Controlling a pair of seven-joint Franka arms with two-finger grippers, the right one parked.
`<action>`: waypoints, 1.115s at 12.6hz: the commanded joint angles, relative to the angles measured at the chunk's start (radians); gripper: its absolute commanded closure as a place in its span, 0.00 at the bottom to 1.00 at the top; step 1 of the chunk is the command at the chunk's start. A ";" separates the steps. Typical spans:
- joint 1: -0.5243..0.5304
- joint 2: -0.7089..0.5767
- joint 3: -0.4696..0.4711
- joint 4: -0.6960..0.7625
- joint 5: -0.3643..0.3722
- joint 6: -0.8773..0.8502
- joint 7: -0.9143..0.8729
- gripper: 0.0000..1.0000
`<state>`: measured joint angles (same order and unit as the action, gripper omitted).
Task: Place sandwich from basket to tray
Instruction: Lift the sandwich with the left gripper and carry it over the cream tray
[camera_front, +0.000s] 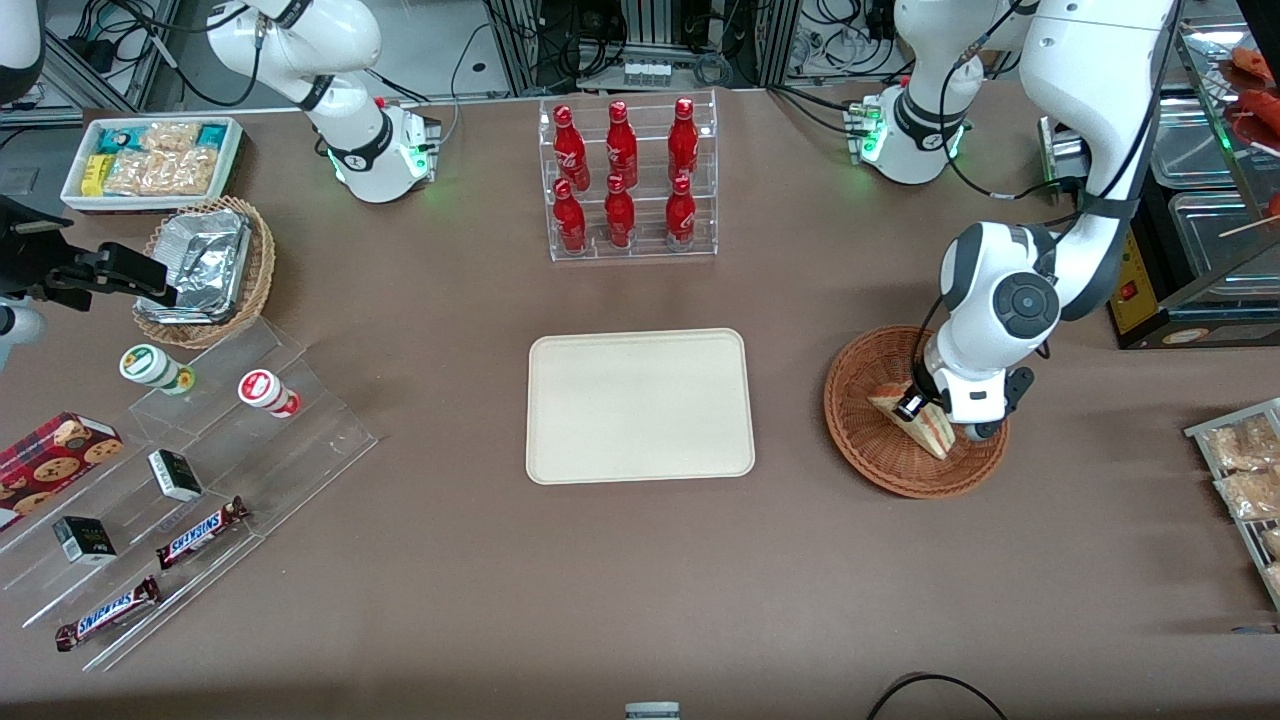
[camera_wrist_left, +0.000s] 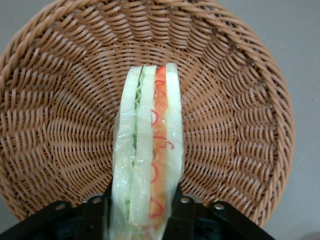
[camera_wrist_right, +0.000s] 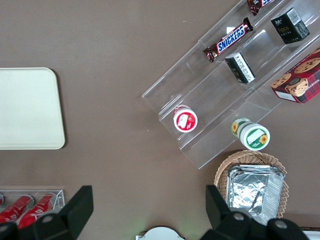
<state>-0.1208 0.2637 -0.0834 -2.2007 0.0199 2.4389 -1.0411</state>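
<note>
The sandwich (camera_wrist_left: 147, 150) stands on edge (orange-red and green filling stripes showing) inside the reddish-brown wicker basket (camera_front: 862, 400), clamped between the fingers (camera_wrist_left: 95, 215) of the left gripper (camera_front: 925, 410). The cream tray (camera_front: 640, 405) lies beside the basket on the brown table (camera_front: 640, 580).

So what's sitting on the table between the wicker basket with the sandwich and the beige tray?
Nothing: front view shows bare brown table between basket and tray. The gripper grips the sandwich inside the basket.

Sandwich (camera_wrist_left: 147, 150) in basket (camera_front: 860, 385) between gripper (camera_wrist_left: 145, 212) jaws, beside tray (camera_front: 640, 405).
</note>
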 joint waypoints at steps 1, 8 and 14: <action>-0.008 -0.104 0.004 0.004 0.038 -0.111 -0.014 1.00; -0.011 -0.032 -0.120 0.252 0.023 -0.271 -0.011 1.00; -0.042 0.227 -0.356 0.534 0.118 -0.339 -0.022 1.00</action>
<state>-0.1391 0.3737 -0.3863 -1.8082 0.0809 2.1404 -1.0459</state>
